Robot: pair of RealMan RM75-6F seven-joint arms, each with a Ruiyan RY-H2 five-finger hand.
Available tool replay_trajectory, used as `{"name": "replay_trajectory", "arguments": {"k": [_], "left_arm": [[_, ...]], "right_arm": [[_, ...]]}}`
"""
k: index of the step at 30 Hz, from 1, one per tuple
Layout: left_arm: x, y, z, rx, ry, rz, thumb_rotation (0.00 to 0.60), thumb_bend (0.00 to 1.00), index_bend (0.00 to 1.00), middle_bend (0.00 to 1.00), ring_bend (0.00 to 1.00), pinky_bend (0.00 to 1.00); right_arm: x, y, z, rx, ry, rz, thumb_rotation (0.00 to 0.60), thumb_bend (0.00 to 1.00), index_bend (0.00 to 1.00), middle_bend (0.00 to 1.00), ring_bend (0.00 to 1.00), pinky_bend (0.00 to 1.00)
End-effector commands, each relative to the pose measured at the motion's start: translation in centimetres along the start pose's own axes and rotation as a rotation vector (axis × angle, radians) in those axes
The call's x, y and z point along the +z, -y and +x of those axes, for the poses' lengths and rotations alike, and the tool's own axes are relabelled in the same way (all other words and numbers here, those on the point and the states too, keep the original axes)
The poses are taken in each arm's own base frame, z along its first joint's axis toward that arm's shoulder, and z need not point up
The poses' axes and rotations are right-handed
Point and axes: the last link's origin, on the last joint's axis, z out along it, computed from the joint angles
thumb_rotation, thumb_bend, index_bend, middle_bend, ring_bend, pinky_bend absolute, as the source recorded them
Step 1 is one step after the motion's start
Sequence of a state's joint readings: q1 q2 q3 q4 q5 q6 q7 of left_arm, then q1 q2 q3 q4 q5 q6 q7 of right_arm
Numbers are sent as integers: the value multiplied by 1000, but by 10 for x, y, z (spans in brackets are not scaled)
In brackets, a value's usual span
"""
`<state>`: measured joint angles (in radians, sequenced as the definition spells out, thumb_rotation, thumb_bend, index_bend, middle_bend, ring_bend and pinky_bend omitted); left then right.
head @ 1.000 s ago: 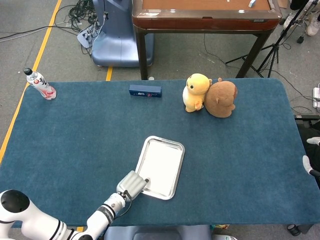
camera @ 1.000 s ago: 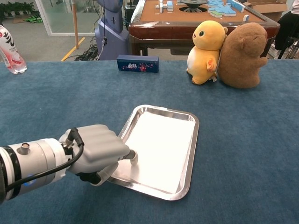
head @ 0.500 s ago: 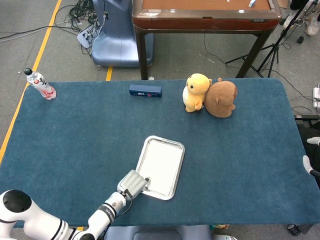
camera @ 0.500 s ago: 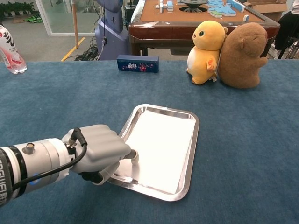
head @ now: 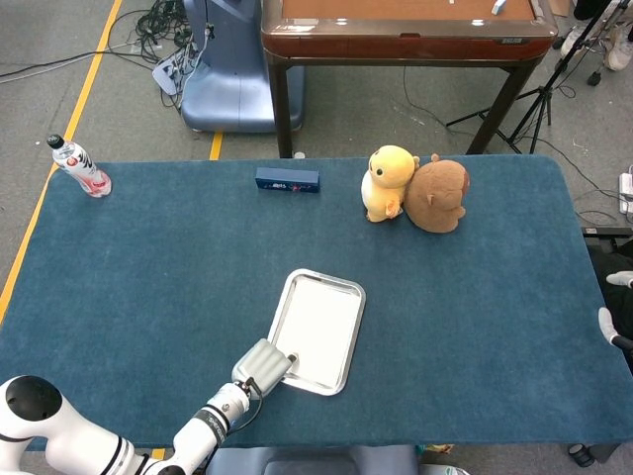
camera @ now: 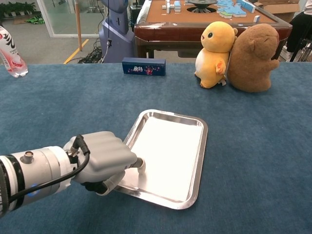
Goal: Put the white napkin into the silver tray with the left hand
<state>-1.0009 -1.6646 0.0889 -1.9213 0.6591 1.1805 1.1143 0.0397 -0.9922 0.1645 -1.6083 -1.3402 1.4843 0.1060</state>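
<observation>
The silver tray (head: pixel 348 293) (camera: pixel 201 127) lies in the middle of the blue table. It is empty, and its bare floor shines white. My left hand (head: pixel 261 366) (camera: pixel 103 158) sits at the tray's near-left corner with its fingers curled over the rim. One of its fingertips (camera: pixel 140 164) rests on the tray's bare floor near that corner. At the right edge of the head view only a pale sliver of my right hand (head: pixel 607 323) shows, beside the table; how its fingers stand is hidden.
A yellow plush (head: pixel 388 182) and a brown plush (head: pixel 438 195) stand together at the back right. A small dark blue box (head: pixel 287 179) lies at the back centre. A plastic bottle (head: pixel 81 166) lies at the back left corner. A wooden table (head: pixel 406 35) stands beyond.
The tray's near end lay flat a second ago and still does. My left hand stays at the near-left corner; the tray remains empty.
</observation>
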Motion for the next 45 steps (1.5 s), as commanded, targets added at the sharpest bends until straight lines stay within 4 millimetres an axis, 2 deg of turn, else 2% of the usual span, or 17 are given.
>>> {"name": "replay_trajectory", "arguments": {"k": [1,11,20,24,26,30,33,40,45], "left_arm": [[0,0,0,-3,-3,2,600,808,217,832,574,686],[-2,6,6,-17,-29,20,600,809,169,832,574,686],[-8,19,9,-40,-87,39,600,797,15,834,573,688],[-13,29,8,-58,-158,38,600,761,0,820,558,688],[-16,37,6,-66,-194,45,600,706,0,788,531,688],[-24,54,3,-90,-240,86,600,507,0,700,485,688],[-33,70,0,-111,-262,132,600,396,0,650,431,688],[-55,111,-11,-169,-323,247,600,353,0,425,342,623],[-74,139,-25,-204,-419,297,600,324,0,336,296,507]], "right_arm": [[0,0,0,0,0,0,600,393,332,313,158,296],[0,0,0,1,0,1,600,392,332,313,158,296],[0,1,-1,-4,3,2,600,393,333,313,158,296],[0,1,-2,-8,5,1,600,392,332,313,158,296],[0,1,-2,-9,6,2,600,393,333,313,158,296],[0,1,-2,-8,4,1,600,393,333,313,158,296],[0,1,-2,-10,6,1,600,392,333,313,158,296],[1,3,-7,-25,25,5,600,393,333,313,158,296],[1,5,-10,-35,32,10,600,393,333,313,158,296]]}}
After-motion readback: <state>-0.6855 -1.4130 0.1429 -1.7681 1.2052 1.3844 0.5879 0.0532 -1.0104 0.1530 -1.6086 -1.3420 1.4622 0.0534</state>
